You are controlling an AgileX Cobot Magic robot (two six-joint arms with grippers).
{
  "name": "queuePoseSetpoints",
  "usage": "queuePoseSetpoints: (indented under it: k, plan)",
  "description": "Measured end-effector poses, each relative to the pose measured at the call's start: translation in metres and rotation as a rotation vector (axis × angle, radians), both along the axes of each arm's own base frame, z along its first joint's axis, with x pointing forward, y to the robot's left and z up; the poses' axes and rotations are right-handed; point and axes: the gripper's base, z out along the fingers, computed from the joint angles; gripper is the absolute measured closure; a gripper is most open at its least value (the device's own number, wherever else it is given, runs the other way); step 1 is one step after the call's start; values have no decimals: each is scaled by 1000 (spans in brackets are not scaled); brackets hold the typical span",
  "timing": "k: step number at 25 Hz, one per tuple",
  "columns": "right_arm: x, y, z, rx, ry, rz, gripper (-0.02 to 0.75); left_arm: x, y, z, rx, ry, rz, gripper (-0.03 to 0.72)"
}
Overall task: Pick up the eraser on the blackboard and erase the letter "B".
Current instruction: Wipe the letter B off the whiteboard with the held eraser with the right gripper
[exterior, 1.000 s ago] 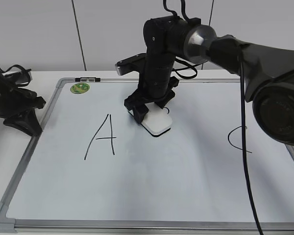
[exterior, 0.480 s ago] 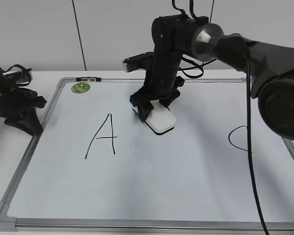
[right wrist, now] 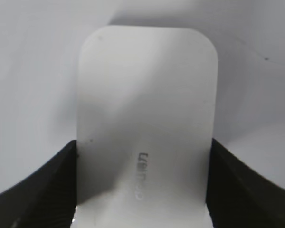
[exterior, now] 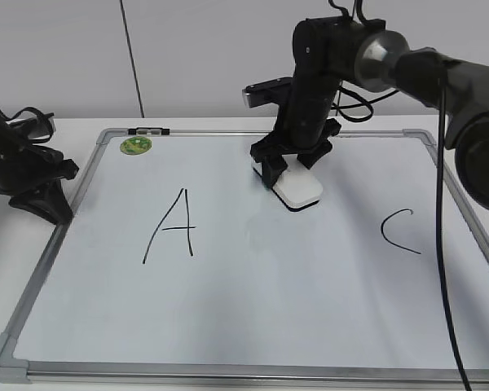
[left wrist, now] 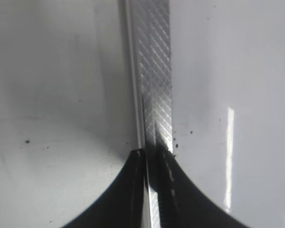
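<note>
Right gripper (exterior: 289,173) is clamped on the eraser (exterior: 298,190); if tilted, residue could be left on the whiteboard (exterior: 253,309).

Whiteboard (exterior: 253,309) flat on the table (exterior: 33,269), filling most of the scene. Round magnet (exterior: 134,146) on the board at the far left corner. Letter "A" (exterior: 171,226) left of centre, letter "C" (exterior: 399,230) toward the right edge, both on the board surface. Eraser (exterior: 298,189) lying on the board between the two letters, nearer the far edge, gripped at its far end by the right gripper (exterior: 289,171) reaching in from the right. Left gripper (exterior: 41,199) closed, resting on the left frame (left wrist: 154,95).
</note>
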Motion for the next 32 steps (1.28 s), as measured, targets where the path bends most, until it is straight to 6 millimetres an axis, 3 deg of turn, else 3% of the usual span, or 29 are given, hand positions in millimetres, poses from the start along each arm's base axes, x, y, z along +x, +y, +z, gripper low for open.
queuePoseSetpoints:
  k: [11, 32]
  plan:
    - [10, -29, 1, -17, -9, -62, 204, 0, 1, 0, 14, 3, 4, 654]
    - [12, -37, 4, -36, -19, -73, 204, -3, 2, 1, 33, 46, 1, 654]
